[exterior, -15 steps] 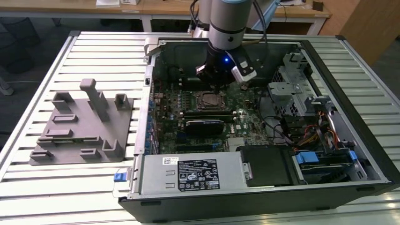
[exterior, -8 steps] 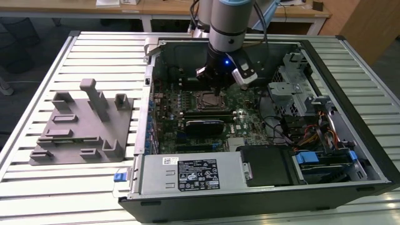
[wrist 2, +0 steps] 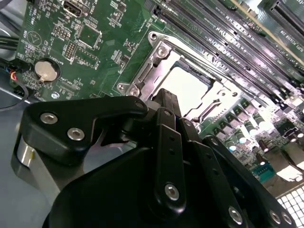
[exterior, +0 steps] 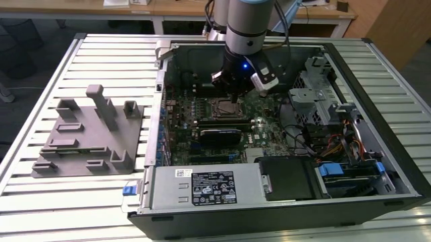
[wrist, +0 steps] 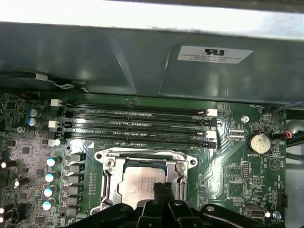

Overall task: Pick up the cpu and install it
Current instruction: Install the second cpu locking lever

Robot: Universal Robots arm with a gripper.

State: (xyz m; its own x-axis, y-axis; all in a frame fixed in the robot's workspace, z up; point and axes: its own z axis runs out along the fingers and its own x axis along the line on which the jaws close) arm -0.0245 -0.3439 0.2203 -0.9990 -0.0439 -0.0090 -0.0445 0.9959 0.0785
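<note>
The cpu (wrist: 135,186) (wrist 2: 190,85) lies flat inside the metal socket frame (wrist: 142,155) (wrist 2: 159,56) on the green motherboard (exterior: 259,108), its pale silver top facing up. My gripper (wrist: 161,189) (wrist 2: 166,99) hangs just over the cpu's edge, fingers drawn together into one narrow tip with nothing seen between them. In the exterior view the gripper (exterior: 233,96) is low inside the open computer case, right above the socket (exterior: 227,107).
Memory slots (wrist: 137,126) run alongside the socket, with a coin battery (wrist: 260,141) beyond them. A drive cage and cables (exterior: 323,116) fill the case toward the exterior view's right. A grey block fixture (exterior: 88,136) sits on the slatted table toward the exterior view's left.
</note>
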